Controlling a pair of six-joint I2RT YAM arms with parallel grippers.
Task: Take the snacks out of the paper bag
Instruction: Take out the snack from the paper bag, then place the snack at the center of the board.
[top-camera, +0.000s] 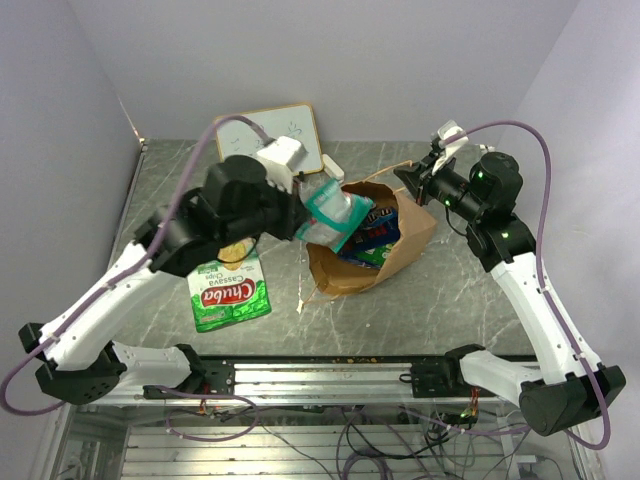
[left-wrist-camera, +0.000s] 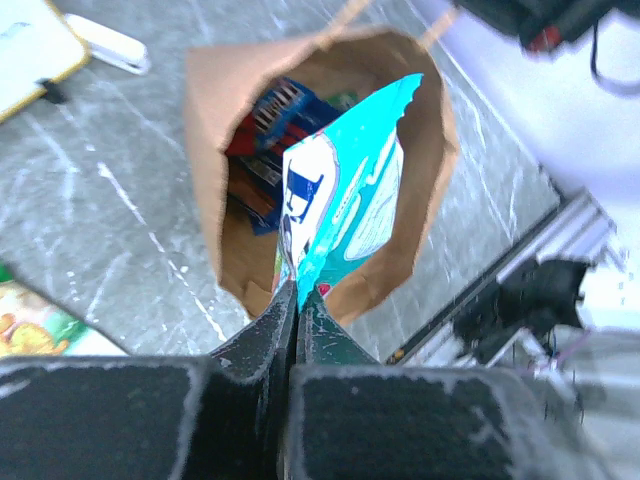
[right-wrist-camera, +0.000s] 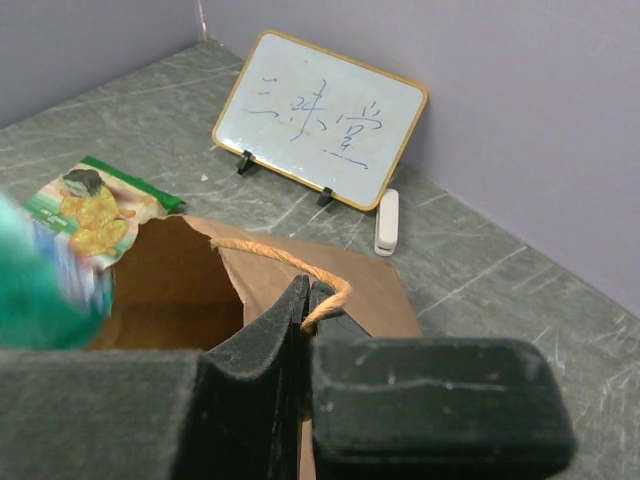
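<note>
The brown paper bag (top-camera: 400, 245) stands upright mid-table with its mouth open upward. My left gripper (top-camera: 308, 215) is shut on a teal and white snack packet (top-camera: 338, 215) and holds it at the bag's mouth, as the left wrist view shows (left-wrist-camera: 345, 200). Blue and red packets (left-wrist-camera: 268, 115) lie inside the bag (left-wrist-camera: 205, 130). A green Chuba packet (top-camera: 228, 292) lies flat on the table left of the bag. My right gripper (right-wrist-camera: 312, 288) is shut on the bag's twisted paper handle (right-wrist-camera: 275, 256) at the far rim.
A white framed board (top-camera: 270, 135) with writing stands at the back. A small white eraser (right-wrist-camera: 387, 222) lies beside it. The pale purple walls close in at the left, back and right. The metal frame rail (top-camera: 330, 375) runs along the near edge.
</note>
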